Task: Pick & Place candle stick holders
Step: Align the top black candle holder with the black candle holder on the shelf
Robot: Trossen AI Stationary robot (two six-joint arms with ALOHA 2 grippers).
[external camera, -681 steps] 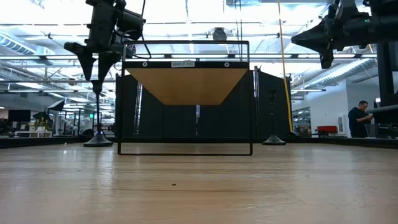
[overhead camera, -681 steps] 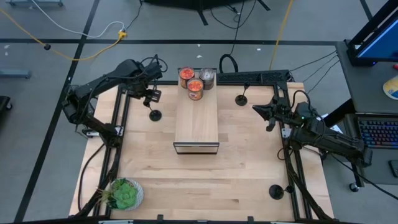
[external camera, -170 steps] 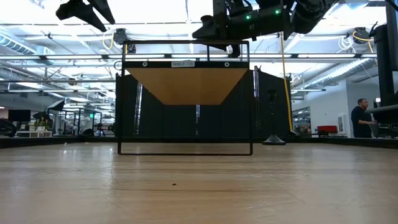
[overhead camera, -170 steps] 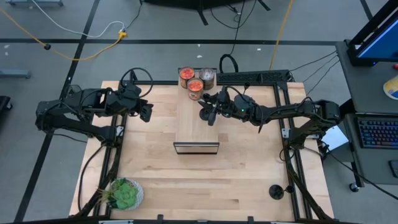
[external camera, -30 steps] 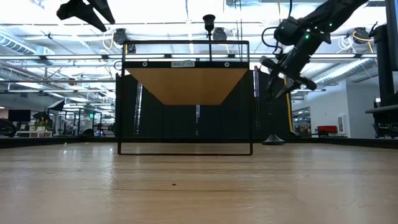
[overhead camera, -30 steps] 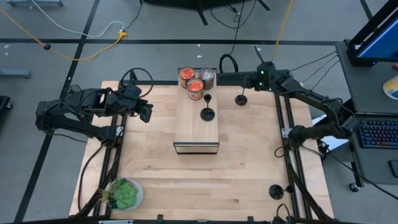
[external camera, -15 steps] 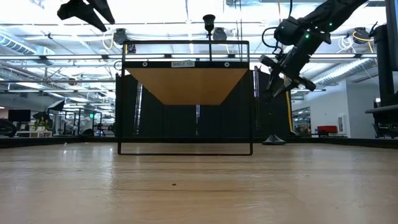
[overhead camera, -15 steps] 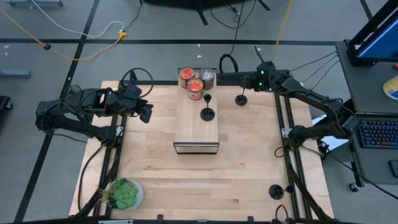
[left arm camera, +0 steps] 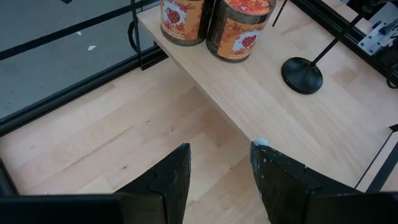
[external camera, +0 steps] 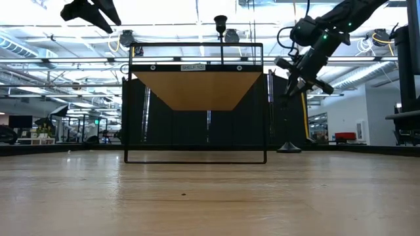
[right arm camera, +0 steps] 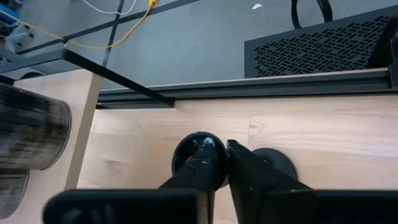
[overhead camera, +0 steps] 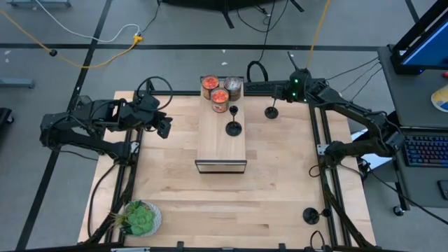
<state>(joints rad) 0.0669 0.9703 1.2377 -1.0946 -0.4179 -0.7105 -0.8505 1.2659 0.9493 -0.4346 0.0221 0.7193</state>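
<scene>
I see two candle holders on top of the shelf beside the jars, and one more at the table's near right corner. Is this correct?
Not quite. The high view shows only one holder on the shelf. A second holder stands on the table right of the shelf, under the right end effector. The rest holds: jars, and a third holder at the near right corner.

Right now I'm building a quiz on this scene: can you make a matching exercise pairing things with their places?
Things:
1. candle stick holder
2. second candle stick holder
3. third candle stick holder
4. potted plant

Places:
A. near left corner of table
B. under the right gripper
C. on the wooden shelf
D. near right part of table

Pairs: 1-C, 2-B, 3-D, 4-A
</scene>
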